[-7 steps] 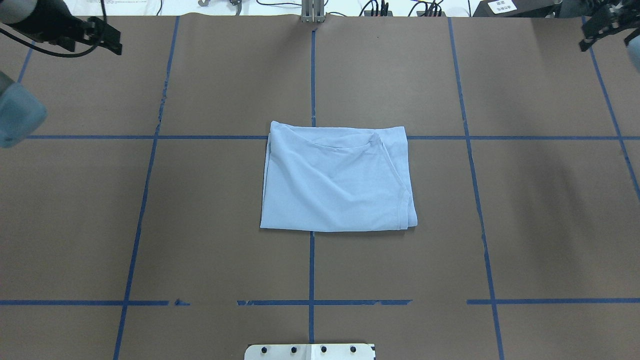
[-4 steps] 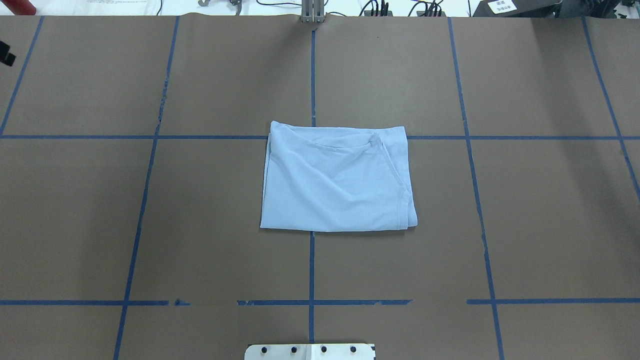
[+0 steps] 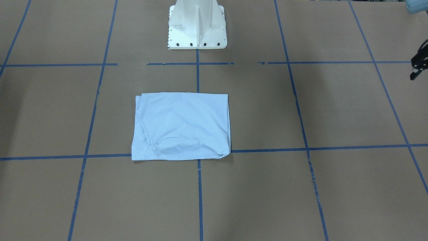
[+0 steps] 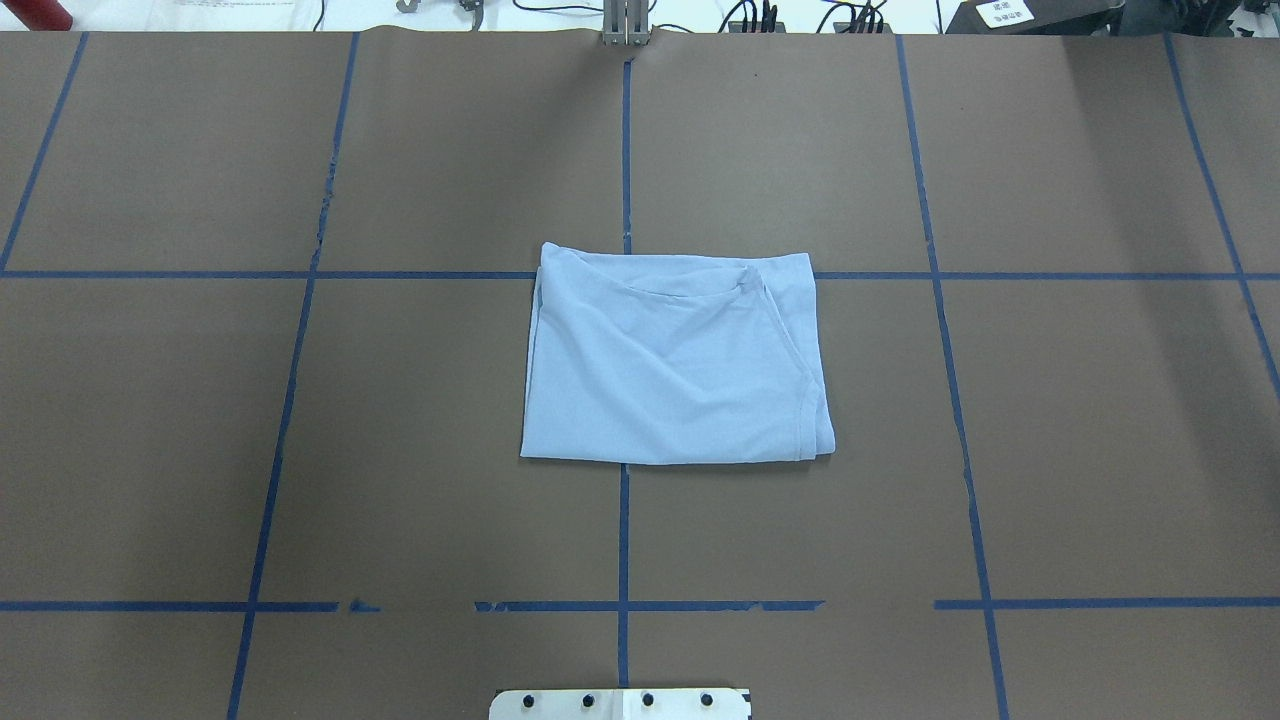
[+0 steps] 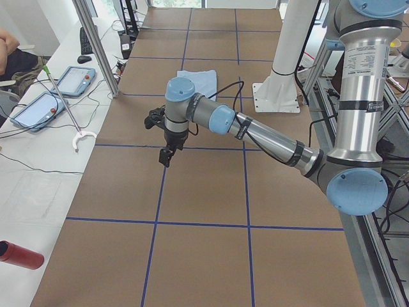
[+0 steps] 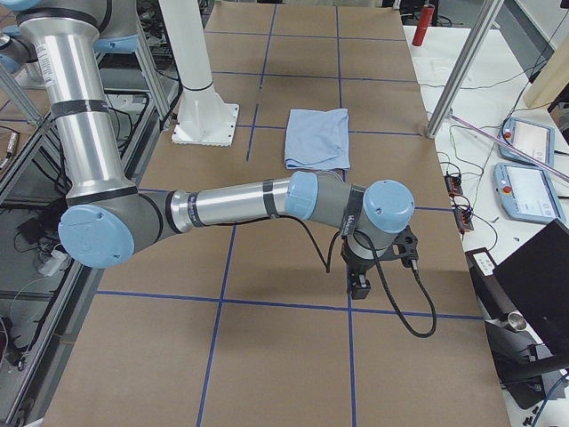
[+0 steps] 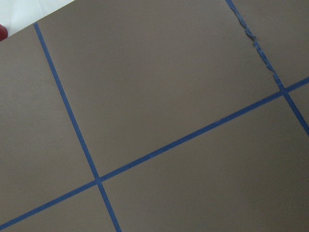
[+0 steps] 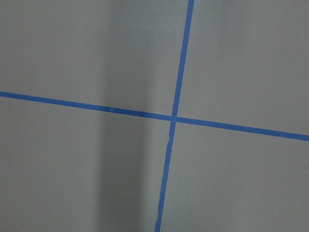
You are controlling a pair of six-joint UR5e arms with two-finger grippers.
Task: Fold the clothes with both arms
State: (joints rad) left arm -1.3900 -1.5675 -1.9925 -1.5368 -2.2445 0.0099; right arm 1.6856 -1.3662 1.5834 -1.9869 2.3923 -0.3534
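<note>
The light blue T-shirt lies folded into a compact rectangle at the table's middle, collar edge on its far side; it also shows in the front view and both side views. No print or tag shows. The left arm reaches out over the table's left end, its gripper pointing down, far from the shirt; a bit of it shows at the front view's edge. The right gripper hangs over the right end. I cannot tell whether either is open or shut. Both hold nothing.
The white pedestal base stands at the robot's side of the brown table with blue tape lines. A red cylinder and teach pendants lie beyond the table's far edge. A metal post stands at the far edge.
Both grippers, seen at the overhead view's far corners a second ago, have moved outward and left that view. The shirt has not moved.
</note>
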